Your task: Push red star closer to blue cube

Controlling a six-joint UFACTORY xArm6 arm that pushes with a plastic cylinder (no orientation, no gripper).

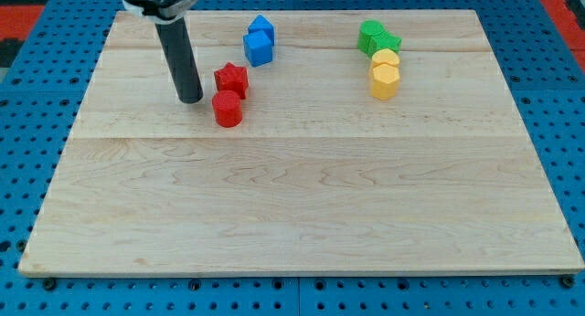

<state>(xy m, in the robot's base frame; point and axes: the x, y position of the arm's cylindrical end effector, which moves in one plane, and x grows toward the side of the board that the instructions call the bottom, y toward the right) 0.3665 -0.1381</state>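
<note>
- The rod (179, 60) is shown descending from the view's top left, and my tip (191, 100) is set on the board (302, 215); as a plain rod end it has no parts to open or close, and nothing is clamped by it.
- My tip is placed just to the view's left of the two red blocks, level with the gap between them; whether either is touched cannot be told.
- The red star (232, 79) is found up and to the right of my tip.
- The red cylinder (227, 109) is seen just below the star, touching it or nearly so.
- The blue cube (259, 48) lies near the star, up and to its right, a narrow strip of bare wood being left between them.
- A second blue block (261, 26) is pressed against the cube's far side.
- Well apart, toward the view's top right, two green blocks (373, 36) and two stacked-looking yellow blocks (385, 73) are grouped in contact.
</note>
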